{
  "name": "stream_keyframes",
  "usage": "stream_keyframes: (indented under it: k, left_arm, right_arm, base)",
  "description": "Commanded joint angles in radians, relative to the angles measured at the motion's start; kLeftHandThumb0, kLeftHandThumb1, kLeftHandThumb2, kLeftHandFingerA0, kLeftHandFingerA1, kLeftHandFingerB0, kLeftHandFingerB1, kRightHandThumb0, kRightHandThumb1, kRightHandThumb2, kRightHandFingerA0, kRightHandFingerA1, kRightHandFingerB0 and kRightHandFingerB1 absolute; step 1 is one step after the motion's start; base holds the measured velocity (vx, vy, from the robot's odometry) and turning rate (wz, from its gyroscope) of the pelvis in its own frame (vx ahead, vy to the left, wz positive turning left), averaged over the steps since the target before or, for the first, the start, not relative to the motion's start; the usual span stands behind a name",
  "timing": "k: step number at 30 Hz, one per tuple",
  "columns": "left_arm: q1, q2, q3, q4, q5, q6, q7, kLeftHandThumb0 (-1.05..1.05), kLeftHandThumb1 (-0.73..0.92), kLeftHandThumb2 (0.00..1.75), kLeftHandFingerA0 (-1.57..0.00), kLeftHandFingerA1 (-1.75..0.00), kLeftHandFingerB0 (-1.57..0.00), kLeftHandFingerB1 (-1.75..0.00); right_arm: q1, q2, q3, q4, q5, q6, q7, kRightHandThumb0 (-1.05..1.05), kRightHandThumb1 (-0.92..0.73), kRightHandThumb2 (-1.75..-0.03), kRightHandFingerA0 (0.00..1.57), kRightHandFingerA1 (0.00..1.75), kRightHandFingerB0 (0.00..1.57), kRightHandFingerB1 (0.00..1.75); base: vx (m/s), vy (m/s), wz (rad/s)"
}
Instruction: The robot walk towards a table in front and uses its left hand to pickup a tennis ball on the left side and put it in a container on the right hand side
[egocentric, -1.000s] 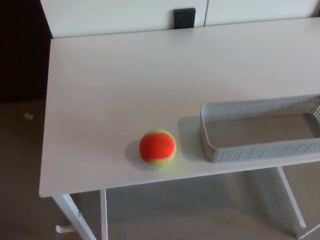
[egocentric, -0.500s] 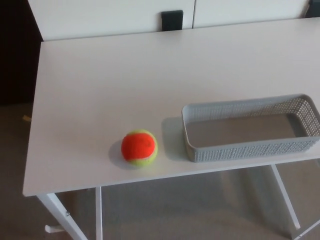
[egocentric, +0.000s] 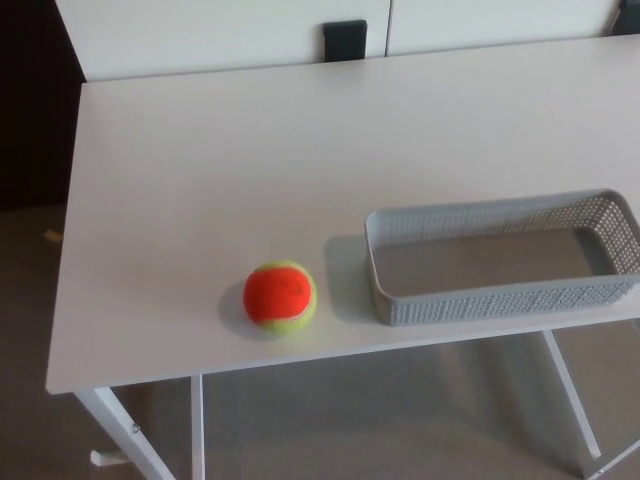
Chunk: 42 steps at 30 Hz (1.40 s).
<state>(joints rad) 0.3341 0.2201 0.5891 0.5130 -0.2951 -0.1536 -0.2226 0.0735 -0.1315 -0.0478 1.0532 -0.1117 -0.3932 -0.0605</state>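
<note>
Nearest, bottom of frame: grey floor (egocentric: 350, 420) and a white table leg (egocentric: 120, 430), seen below the table's front edge. No left hand, no right hand, no arm anywhere in view. Cannot tell finger state for either, spread or closed.

Change check: shifted left as a whole versus a second ago, container now showing its right end. Practically frozen over the last half second. Read as camera motion from the walk, not object motion: same ball-to-container spacing throughout. Probably means approach done or nearly done, stance settling at the table. Pickup not started, nothing grasped, nothing placed.

Next, on the white table (egocentric: 250, 150) near its front edge: tennis ball (egocentric: 280, 297), resting free. Left of the container (egocentric: 500, 300), near it but apart, strip of bare tabletop between. Orange-red over most of the visible face, yellow-green band along the lower and right side. Fuzzy felt look, soft shadow to its left. Round, so likely to roll if nudged off-centre.

Container: grey perforated tray, low walls, long side across the frame, empty. Front wall close to the table's front edge.

Farther back: bare tabletop, then white panels (egocentric: 200, 35) and a small black block (egocentric: 345, 40) behind the far edge.
</note>
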Motion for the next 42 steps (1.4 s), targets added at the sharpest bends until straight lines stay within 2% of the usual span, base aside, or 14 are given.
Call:
stream_keyframes:
  k: [1,6,8,13,14,15,19,20,23,26,27,31,32,42]
  left_arm:
    - [0.066,0.075,0.183,-0.455,-0.134,0.143,0.136,-0.22,0.57,0.59,-0.09,-0.25,-0.10,-0.27]
    - [0.062,0.114,0.213,-0.828,-0.151,0.209,0.172,-0.20,0.57,0.59,-0.10,-0.24,-0.12,-0.29]
    - [0.000,0.184,0.149,-1.013,-0.100,0.240,0.147,-0.21,0.55,0.57,-0.12,-0.30,-0.11,-0.27]
    - [-0.025,0.211,0.118,-1.077,-0.059,0.283,0.134,-0.25,0.53,0.60,-0.13,-0.33,-0.07,-0.27]
    - [-0.141,0.320,-0.005,-1.077,-0.028,0.285,0.023,-0.19,0.46,0.69,-0.04,-0.29,-0.04,-0.16]
    - [-0.230,0.386,-0.108,-1.080,0.031,0.298,-0.042,-0.17,0.52,0.95,-0.01,-0.50,0.00,-0.49]
    - [-0.290,0.431,-0.193,-1.095,0.092,0.336,-0.053,-0.17,0.52,0.95,-0.01,-0.50,0.00,-0.49]
    - [-0.338,0.448,-0.276,-1.089,0.140,0.341,-0.087,-0.11,0.49,0.55,-0.15,-0.30,-0.11,-0.25]
    - [-0.458,0.495,-0.486,-1.098,0.244,0.391,-0.154,-0.10,0.48,0.55,-0.16,-0.30,-0.14,-0.27]
    - [-0.468,0.513,-0.502,-1.103,0.237,0.411,-0.137,-0.10,0.48,0.55,-0.16,-0.30,-0.14,-0.27]
    - [-0.559,0.512,-0.633,-1.085,0.315,0.445,-0.176,-0.05,0.50,0.93,-0.02,-0.49,0.00,-0.47]
    - [-0.672,0.506,-0.819,-1.029,0.457,0.476,-0.215,-0.09,0.46,0.91,-0.01,-0.49,0.00,-0.47]
    - [-0.690,0.492,-0.863,-0.991,0.501,0.453,-0.223,-0.19,0.47,0.55,-0.10,-0.30,-0.10,-0.26]
    - [-0.749,0.468,-1.069,-0.882,0.626,0.477,-0.236,-0.26,0.39,0.64,-0.04,-0.23,-0.04,-0.20]
  right_arm:
    - [-0.009,-0.032,0.003,-0.022,-0.002,0.031,0.008,-0.24,-0.64,-0.59,0.59,0.52,0.36,0.40]
    - [-0.024,-0.024,-0.001,-0.009,0.005,0.026,0.007,-0.23,-0.64,-0.59,0.59,0.56,0.37,0.41]
    - [-0.022,-0.024,-0.001,-0.017,0.008,0.039,0.013,-0.24,-0.64,-0.59,0.59,0.56,0.37,0.41]
    - [-0.022,-0.025,-0.001,-0.014,0.007,0.034,0.015,-0.24,-0.64,-0.59,0.59,0.56,0.37,0.41]
    - [-0.033,-0.022,-0.001,-0.013,0.007,0.043,0.012,-0.25,-0.63,-0.59,0.59,0.55,0.38,0.41]
    - [-0.036,-0.021,0.000,-0.016,0.006,0.046,0.010,-0.24,-0.64,-0.59,0.57,0.51,0.37,0.40]
    - [-0.034,-0.022,0.002,-0.020,0.004,0.046,0.011,-0.24,-0.64,-0.59,0.57,0.51,0.37,0.40]
    - [-0.035,-0.024,0.004,-0.021,0.001,0.043,0.010,-0.24,-0.64,-0.59,0.57,0.51,0.36,0.40]
    - [-0.039,-0.028,0.006,-0.026,0.000,0.042,0.013,-0.24,-0.64,-0.59,0.57,0.52,0.36,0.40]
    - [-0.040,-0.028,0.006,-0.026,0.000,0.042,0.013,-0.24,-0.64,-0.59,0.57,0.52,0.36,0.40]
    - [-0.044,-0.027,0.001,-0.036,0.006,0.055,0.011,-0.25,-0.63,-0.59,0.60,0.54,0.38,0.40]
    - [-0.048,-0.027,-0.001,-0.042,0.006,0.062,0.009,-0.24,-0.63,-0.58,0.60,0.54,0.37,0.40]
    - [-0.051,-0.026,-0.004,-0.037,0.010,0.059,0.012,-0.24,-0.63,-0.58,0.59,0.54,0.37,0.40]
    - [-0.050,-0.033,0.010,-0.050,-0.010,0.061,0.003,-0.25,-0.63,-0.58,0.57,0.52,0.38,0.41]
  base:
    - [0.00,0.000,0.00]
    - [0.00,0.000,0.00]
    - [0.00,0.000,0.00]
    - [0.00,0.000,0.00]
    - [0.00,0.000,0.00]
    - [0.00,0.000,0.00]
    - [0.00,-0.001,0.02]
    - [0.00,0.000,0.00]
    - [0.00,0.000,0.00]
    - [0.00,0.000,0.00]
    - [0.00,0.000,0.00]
    - [0.00,0.000,0.00]
    - [0.00,0.000,0.00]
    - [0.00,0.000,0.00]
